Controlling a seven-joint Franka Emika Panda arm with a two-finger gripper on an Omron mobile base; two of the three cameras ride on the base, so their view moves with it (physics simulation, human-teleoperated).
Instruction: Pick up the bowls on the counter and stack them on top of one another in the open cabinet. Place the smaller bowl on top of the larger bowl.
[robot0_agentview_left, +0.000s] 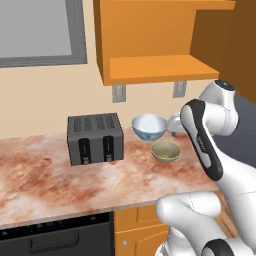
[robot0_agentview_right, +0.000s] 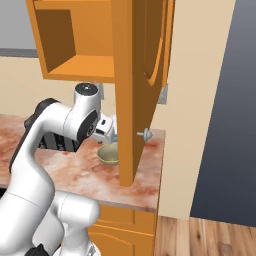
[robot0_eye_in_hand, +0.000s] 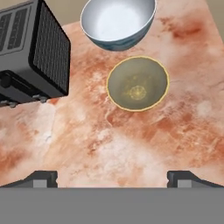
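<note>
On the marbled counter (robot0_eye_in_hand: 175, 131), both bowls sit ahead of the open, empty fingers (robot0_eye_in_hand: 43, 178). Nothing is picked up yet. I think the larger bowl (robot0_eye_in_hand: 118, 22), behind the smaller bowl (robot0_eye_in_hand: 138, 83), should go first.

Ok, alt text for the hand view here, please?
Looking down at the counter: the smaller bowl sits empty near the middle, with the larger bowl just beyond it. A black toaster stands at left, and the open gripper's fingertips frame the bottom edge.
</note>
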